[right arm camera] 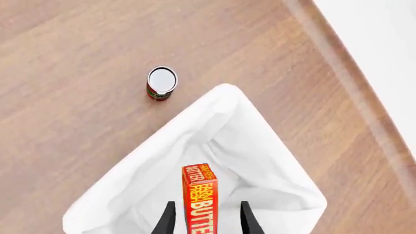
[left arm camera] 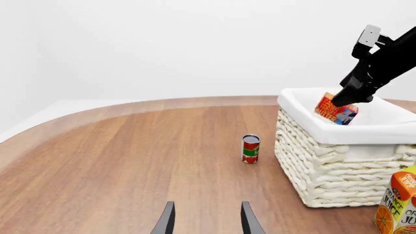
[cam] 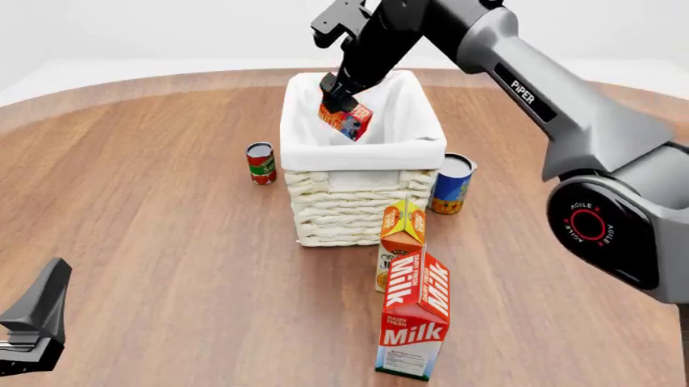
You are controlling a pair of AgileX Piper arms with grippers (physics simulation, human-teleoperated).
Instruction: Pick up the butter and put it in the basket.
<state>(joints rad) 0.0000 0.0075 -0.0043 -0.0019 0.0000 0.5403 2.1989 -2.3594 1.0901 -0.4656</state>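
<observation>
The butter (cam: 347, 119), a small red-orange box with a blue side, hangs tilted just above the white liner inside the basket (cam: 344, 201). My right gripper (cam: 336, 90) is right over it, at the basket's far left part. In the right wrist view the butter (right arm camera: 201, 195) stands between the fingers of the right gripper (right arm camera: 208, 222) with a gap on each side, so the jaws are open. The left wrist view shows the butter (left arm camera: 336, 109) under the right gripper (left arm camera: 351, 95), within the basket (left arm camera: 325, 170) rim. My left gripper (left arm camera: 207, 222) is open and empty, low at the table's near left (cam: 32, 322).
A red-green can (cam: 260, 163) stands left of the basket, a blue can (cam: 453, 184) at its right. An orange juice carton (cam: 402, 234) and a milk carton (cam: 417, 314) stand in front of the basket.
</observation>
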